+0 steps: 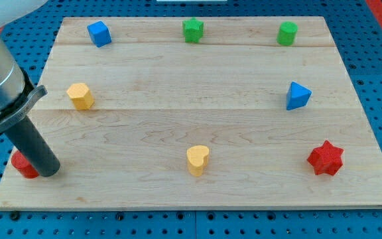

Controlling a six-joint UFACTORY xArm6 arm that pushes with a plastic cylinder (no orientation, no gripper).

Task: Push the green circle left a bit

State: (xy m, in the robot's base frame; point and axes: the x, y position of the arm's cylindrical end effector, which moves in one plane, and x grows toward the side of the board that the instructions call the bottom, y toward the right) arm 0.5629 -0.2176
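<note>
Near the board's bottom-left corner my tip (49, 171) rests beside a red block (23, 164), bare, holding nothing. Far off at the top-right corner stands the green circle (286, 33); it looks light, rigid, likely slippery, so I'd push its right flank squarely.

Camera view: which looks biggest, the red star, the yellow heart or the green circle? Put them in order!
1. Red star
2. Yellow heart
3. Green circle
The circle sits farther up the board, so distance may shrink it.
</note>
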